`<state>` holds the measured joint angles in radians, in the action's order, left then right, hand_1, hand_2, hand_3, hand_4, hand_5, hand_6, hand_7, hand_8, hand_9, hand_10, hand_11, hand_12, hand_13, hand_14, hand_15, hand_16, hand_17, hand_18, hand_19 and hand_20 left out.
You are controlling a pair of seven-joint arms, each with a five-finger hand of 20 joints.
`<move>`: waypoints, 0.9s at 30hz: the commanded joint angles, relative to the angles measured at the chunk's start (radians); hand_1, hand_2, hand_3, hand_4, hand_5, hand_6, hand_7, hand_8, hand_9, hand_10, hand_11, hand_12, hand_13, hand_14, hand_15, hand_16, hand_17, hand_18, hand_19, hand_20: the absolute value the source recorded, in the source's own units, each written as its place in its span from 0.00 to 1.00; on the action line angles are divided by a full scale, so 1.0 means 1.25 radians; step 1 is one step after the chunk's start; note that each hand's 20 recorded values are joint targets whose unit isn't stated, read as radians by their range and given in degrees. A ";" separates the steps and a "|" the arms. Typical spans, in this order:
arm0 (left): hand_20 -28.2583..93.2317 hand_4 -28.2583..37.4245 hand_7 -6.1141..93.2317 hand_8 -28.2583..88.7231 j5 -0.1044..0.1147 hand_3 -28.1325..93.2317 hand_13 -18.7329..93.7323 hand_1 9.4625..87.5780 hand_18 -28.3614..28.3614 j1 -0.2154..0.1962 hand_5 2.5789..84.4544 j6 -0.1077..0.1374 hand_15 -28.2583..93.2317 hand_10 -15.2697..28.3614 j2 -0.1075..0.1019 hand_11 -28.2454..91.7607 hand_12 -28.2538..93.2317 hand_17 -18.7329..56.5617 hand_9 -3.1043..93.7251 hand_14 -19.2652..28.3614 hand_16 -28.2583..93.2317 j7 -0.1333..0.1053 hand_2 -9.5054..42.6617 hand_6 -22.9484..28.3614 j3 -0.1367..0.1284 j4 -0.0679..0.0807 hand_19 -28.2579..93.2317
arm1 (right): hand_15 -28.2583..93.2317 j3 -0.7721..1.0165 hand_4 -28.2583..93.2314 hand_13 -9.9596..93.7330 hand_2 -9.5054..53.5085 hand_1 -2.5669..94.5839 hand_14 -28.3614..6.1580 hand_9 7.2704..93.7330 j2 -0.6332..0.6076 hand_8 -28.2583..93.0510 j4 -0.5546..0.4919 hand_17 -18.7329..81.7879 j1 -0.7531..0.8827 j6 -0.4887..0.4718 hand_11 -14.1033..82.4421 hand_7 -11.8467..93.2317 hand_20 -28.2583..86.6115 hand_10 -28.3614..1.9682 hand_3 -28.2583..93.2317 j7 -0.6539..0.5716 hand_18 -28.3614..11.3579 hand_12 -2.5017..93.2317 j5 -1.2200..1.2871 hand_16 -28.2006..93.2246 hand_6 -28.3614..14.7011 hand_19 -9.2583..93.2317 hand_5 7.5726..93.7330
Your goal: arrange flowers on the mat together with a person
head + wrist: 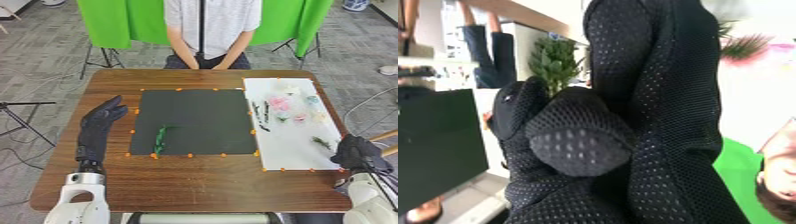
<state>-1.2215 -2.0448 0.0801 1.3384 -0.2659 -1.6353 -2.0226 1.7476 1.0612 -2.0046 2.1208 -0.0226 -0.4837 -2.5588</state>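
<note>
Over the right edge of the white rectangular mat [293,155], in the head view, the black-gloved right hand [355,150], with its long fingers [684,60] curled closed. Beyond the dark grey mat's left edge, the black-gloved left hand [96,122], fingers loosely straight.

From the right wrist, beside the glove, a bushy leafy green plant [553,60]; cannot tell whether touching the glove or well behind. On the glove's other side, over white, a tuft of green needles with a reddish fringe [744,47].

From the head, just beside the right hand on the white mat, a spiky dark green sprig [321,143]. Farther up that mat, a large pink flower [280,103], a smaller pink one [299,117], a pale blue one [312,100] and a cream-white one [291,90], with thin dark stems [266,111] alongside. Across the lower left of the dark grey square mat [200,117], a slender green stem [161,140], lying lengthwise.

Around both mats, small orange dabs [189,155] along the edges, on the brown wooden desk [178,182]. Across the white mat's near right edge, the right glove in the way.

Behind the desk, bright green cloth [124,20] hanging; to the left, a black tripod [28,122] on grey flooring.
</note>
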 commanded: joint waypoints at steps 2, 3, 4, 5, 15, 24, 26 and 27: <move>0.37 0.07 0.17 0.19 0.003 0.75 0.49 0.21 0.71 -0.008 0.55 0.001 0.39 0.70 0.003 0.40 0.34 0.35 0.52 0.77 0.24 0.005 0.03 0.53 -0.002 -0.002 0.34 | 0.74 0.016 0.58 1.00 0.00 0.97 0.84 1.00 0.000 0.37 -0.014 0.77 0.010 -0.011 0.39 0.31 0.57 0.71 0.00 -0.021 0.32 0.41 0.089 0.43 0.65 0.92 0.86; 0.37 0.07 0.17 0.19 0.004 0.75 0.49 0.21 0.71 -0.009 0.55 0.001 0.39 0.70 0.003 0.40 0.34 0.35 0.52 0.77 0.24 0.004 0.03 0.53 -0.002 -0.002 0.34 | 0.74 0.020 0.59 1.00 0.00 0.97 0.85 1.00 0.002 0.37 -0.023 0.78 0.008 -0.004 0.39 0.31 0.57 0.71 0.00 -0.025 0.32 0.41 0.111 0.43 0.65 0.92 0.86; 0.37 0.07 0.17 0.19 0.004 0.75 0.49 0.21 0.71 -0.010 0.55 0.000 0.39 0.70 0.003 0.40 0.34 0.35 0.52 0.77 0.24 0.004 0.03 0.53 -0.003 -0.003 0.34 | 0.74 0.023 0.59 1.00 0.00 0.97 0.85 1.00 0.004 0.37 -0.033 0.78 0.003 0.002 0.39 0.31 0.57 0.71 0.00 -0.032 0.32 0.41 0.137 0.43 0.65 0.92 0.86; 0.37 0.07 0.17 0.19 0.004 0.75 0.49 0.21 0.71 -0.010 0.55 0.000 0.39 0.70 0.003 0.40 0.34 0.35 0.52 0.77 0.24 0.004 0.03 0.53 -0.003 -0.003 0.34 | 0.74 0.024 0.59 1.00 0.00 0.97 0.85 1.00 0.004 0.37 -0.043 0.78 -0.001 0.010 0.39 0.31 0.57 0.71 0.00 -0.036 0.33 0.41 0.146 0.43 0.65 0.92 0.86; 0.37 0.07 0.17 0.19 0.003 0.75 0.49 0.21 0.71 -0.003 0.55 -0.011 0.39 0.69 0.006 0.40 0.34 0.35 0.52 0.77 0.24 0.010 0.03 0.53 -0.003 0.000 0.34 | 0.75 0.024 0.60 1.00 0.00 0.97 0.86 1.00 0.011 0.37 -0.117 0.79 -0.062 0.095 0.40 0.31 0.56 0.72 0.00 -0.038 0.33 0.40 0.310 0.42 0.64 0.93 0.87; 0.37 0.07 0.17 0.19 0.005 0.75 0.49 0.20 0.71 -0.009 0.54 -0.006 0.39 0.69 0.004 0.40 0.34 0.35 0.52 0.77 0.24 0.011 0.03 0.53 -0.011 -0.003 0.33 | 0.75 -0.023 0.60 1.00 0.00 0.98 0.86 1.00 0.045 0.37 -0.184 0.79 -0.113 0.165 0.42 0.32 0.55 0.71 0.00 0.020 0.35 0.39 0.442 0.41 0.63 0.94 0.87; 0.37 0.07 0.17 0.19 0.006 0.75 0.49 0.20 0.71 -0.008 0.54 -0.006 0.39 0.69 0.003 0.40 0.34 0.34 0.52 0.77 0.24 0.010 0.03 0.53 -0.012 -0.003 0.33 | 0.75 -0.050 0.60 1.00 0.00 0.98 0.86 1.00 0.062 0.37 -0.190 0.80 -0.137 0.172 0.42 0.32 0.55 0.70 0.00 0.034 0.35 0.39 0.451 0.41 0.63 0.94 0.88; 0.37 0.07 0.17 0.19 0.006 0.75 0.49 0.20 0.71 -0.007 0.54 -0.006 0.39 0.69 0.002 0.40 0.34 0.34 0.52 0.77 0.24 0.012 0.03 0.53 -0.012 -0.002 0.33 | 0.75 -0.076 0.60 1.00 0.00 0.98 0.86 1.00 0.069 0.37 -0.185 0.80 -0.161 0.176 0.42 0.32 0.55 0.70 0.00 0.031 0.35 0.38 0.453 0.41 0.63 0.94 0.88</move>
<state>-1.2191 -2.0447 0.0767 1.3385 -0.2623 -1.6422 -2.0244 1.7569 1.0945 -2.1968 2.0121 0.1650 -0.4982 -2.0151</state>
